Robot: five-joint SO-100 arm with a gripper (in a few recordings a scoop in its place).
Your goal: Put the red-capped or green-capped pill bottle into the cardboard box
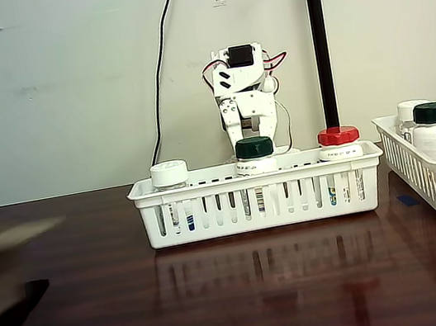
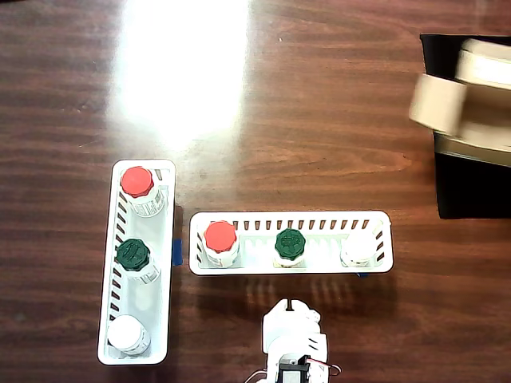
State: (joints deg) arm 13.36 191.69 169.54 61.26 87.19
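**Green-capped bottle sits mid-basket, arm behind it**

In the fixed view, a white slotted plastic basket (image 1: 259, 198) holds three bottles: white-capped, the green-capped pill bottle (image 1: 255, 157) in the middle, then red-capped. The white gripper (image 1: 251, 128) hangs folded just behind it; its jaws are closed. The cardboard box (image 2: 471, 96) blurs at the glossy dark wooden table's (image 2: 319, 120) edge.

The cardboard box (image 2: 467, 96) is blurred and cut off by the overhead view's edge.
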